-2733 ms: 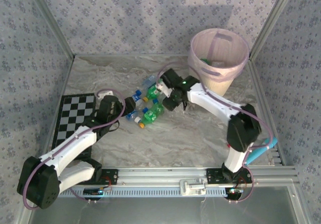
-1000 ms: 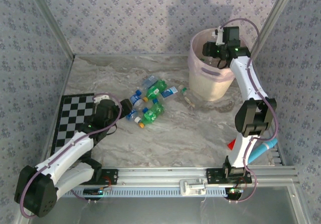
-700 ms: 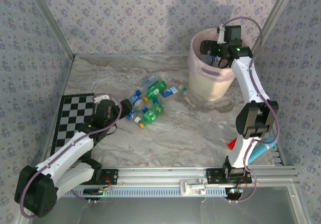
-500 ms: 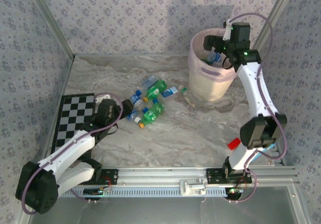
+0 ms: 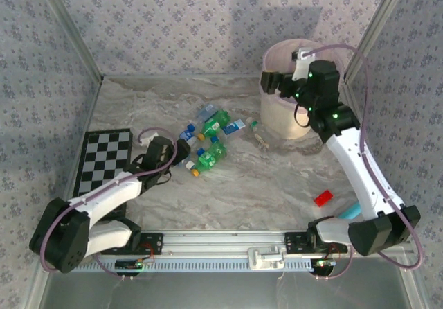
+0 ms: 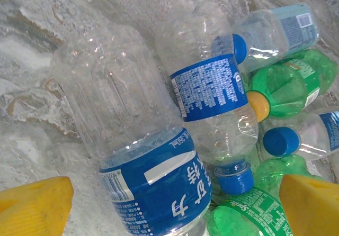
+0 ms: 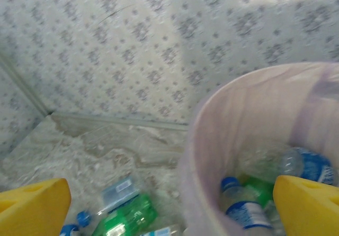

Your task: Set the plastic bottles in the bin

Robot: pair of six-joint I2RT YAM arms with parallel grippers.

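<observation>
Since a second ago the right gripper (image 5: 272,82) has sprung wide and drawn back off the mouth of the round pale pink translucent plastic bin (image 5: 284,118), and the left arm has pushed closer to the heap. Several small plastic bottles (image 7: 241,204) lie in the bin's bottom. The rest, a loose heap (image 5: 208,143) of clear and green ones, lies on the table well to the bin's left.

The right gripper hangs at the bin's rim on the heap's side, empty. The left gripper (image 6: 175,204), at the heap's edge farthest from the bin, has its jaws spread wide, straddling a clear blue-labelled bottle (image 6: 153,162) without gripping it.

One drop looks finished and the next pick is at hand — probably closing squarely on that slick, crowded bottle.
</observation>
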